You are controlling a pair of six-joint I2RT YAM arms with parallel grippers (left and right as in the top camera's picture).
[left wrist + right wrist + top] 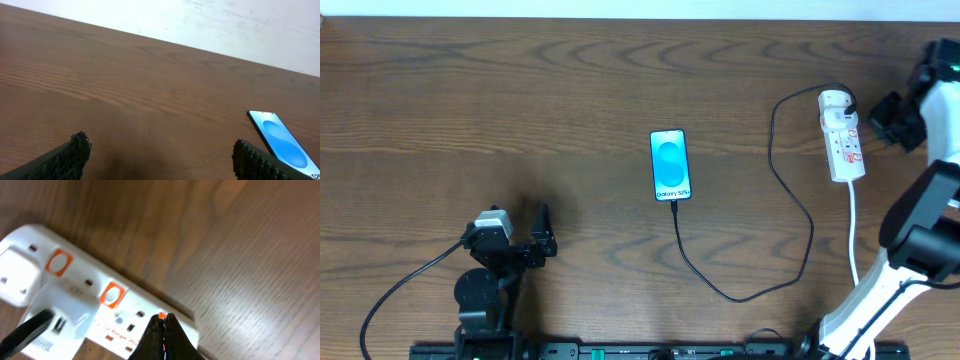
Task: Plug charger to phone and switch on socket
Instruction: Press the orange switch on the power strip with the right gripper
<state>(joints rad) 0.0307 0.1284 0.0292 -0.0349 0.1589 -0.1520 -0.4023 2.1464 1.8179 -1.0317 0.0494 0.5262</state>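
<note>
The phone [670, 165] lies screen up mid-table, showing a blue circle; its corner shows in the left wrist view [280, 142]. The thin black charger cable [790, 190] enters the phone's near end, loops right and runs up to a white plug block at the far end of the white socket strip [844, 135]. My right gripper [164, 316] is shut, its tips in the air just right of the socket [100, 300]. My left gripper [160, 152] is open and empty above bare wood, left of the phone.
The socket's white cord [853, 235] runs toward the table's near edge by the right arm base. The left arm [500, 250] sits near the front left, with its own black cable trailing left.
</note>
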